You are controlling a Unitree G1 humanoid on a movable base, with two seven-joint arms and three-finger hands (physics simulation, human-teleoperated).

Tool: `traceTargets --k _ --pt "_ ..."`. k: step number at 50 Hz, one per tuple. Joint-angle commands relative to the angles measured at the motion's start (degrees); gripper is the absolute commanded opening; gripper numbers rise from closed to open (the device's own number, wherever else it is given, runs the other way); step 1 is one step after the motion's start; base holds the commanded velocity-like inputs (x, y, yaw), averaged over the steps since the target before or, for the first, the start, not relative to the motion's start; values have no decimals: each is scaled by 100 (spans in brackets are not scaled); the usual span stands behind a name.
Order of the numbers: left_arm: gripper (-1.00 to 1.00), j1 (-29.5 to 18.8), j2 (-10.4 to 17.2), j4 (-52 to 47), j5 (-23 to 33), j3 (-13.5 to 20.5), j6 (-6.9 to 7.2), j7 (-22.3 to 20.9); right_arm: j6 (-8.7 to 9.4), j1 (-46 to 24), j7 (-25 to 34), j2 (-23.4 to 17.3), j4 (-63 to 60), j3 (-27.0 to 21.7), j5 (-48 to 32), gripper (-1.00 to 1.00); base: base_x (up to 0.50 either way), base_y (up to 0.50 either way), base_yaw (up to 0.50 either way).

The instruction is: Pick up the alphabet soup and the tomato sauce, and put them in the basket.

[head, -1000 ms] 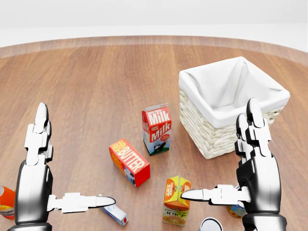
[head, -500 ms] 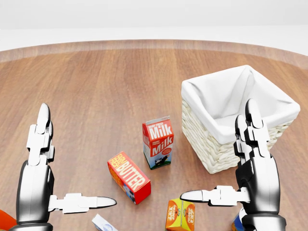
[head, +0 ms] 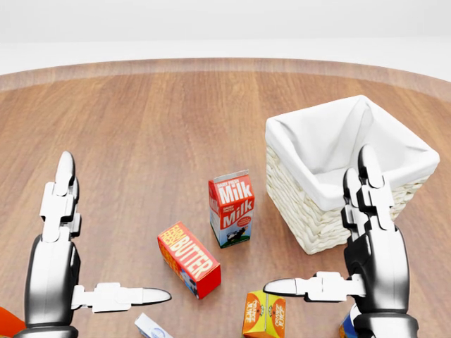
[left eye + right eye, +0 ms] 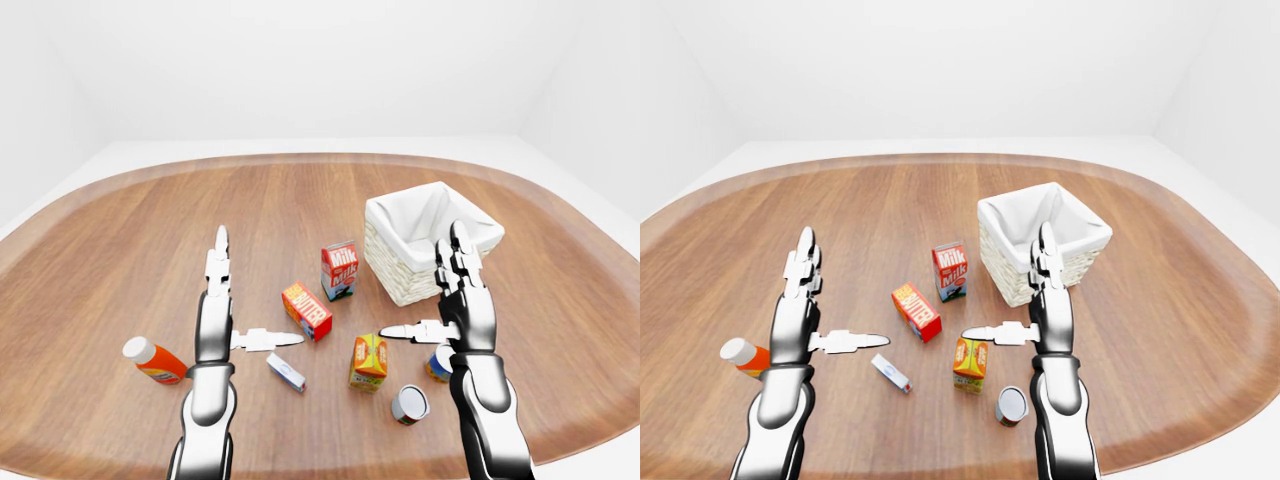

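Note:
A can with a pale lid and dark red side (image 4: 409, 404) stands at the bottom of the left-eye view. A second can with a blue and orange label (image 4: 436, 362) peeks out beside my right wrist, mostly hidden. I cannot read either label. The white-lined wicker basket (image 4: 393, 277) stands up right of centre and holds nothing. My left hand (image 4: 258, 288) is open, fingers up and thumb pointing inward, above the table left of the butter box. My right hand (image 4: 420, 280) mirrors it, open, just below the basket. Neither touches anything.
Between my hands stand a milk carton (image 4: 340, 270), a red butter box (image 4: 307, 311) and an orange juice carton (image 4: 369, 361). A small white box (image 4: 286, 371) lies below my left thumb. An orange bottle (image 4: 155, 362) lies at the left. The wooden table edge curves round.
The camera tilted up a second ago, so everything slid down the head view and the pale-lidded can left its bottom edge. Over the last half second nothing moved.

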Motion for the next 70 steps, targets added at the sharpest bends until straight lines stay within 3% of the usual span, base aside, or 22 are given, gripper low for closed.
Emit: traceTargets --k 1,6,8,21,24,27,45,54,70 --pt "100 -3 -4 3 4 -8 0 -3 0 3 16 -1 22 2 33 100 0 0 0" --pt "100 -79 -1 106 53 -21 0 -9 0 65 44 1 476 -23 52 100 0 0 0" --pt "100 -98 -3 124 29 -16 0 -17 0 147 73 -27 36 -55 153 100 0 0 0" --pt "100 -81 7 208 10 -15 0 9 0 627 128 -3 -12 -12 -575 100 0 0 0" --pt "100 -93 6 179 6 -9 0 -4 0 686 2 -6 181 -157 -957 100 0 0 0" --pt "100 -105 4 163 6 -14 0 -17 0 817 -45 27 -381 -406 -1458 100 0 0 0" --pt "100 -133 3 202 -7 -2 0 0 0 1155 214 301 -1090 -1104 -2562 100 0 0 0" --pt "100 -126 4 162 -7 -7 0 -8 0 1160 -543 344 -827 -1255 -4536 100 0 0 0" --pt "100 -132 8 184 -1 -8 0 -11 0 1169 -1578 70 -877 -1145 -5917 100 0 0 0"
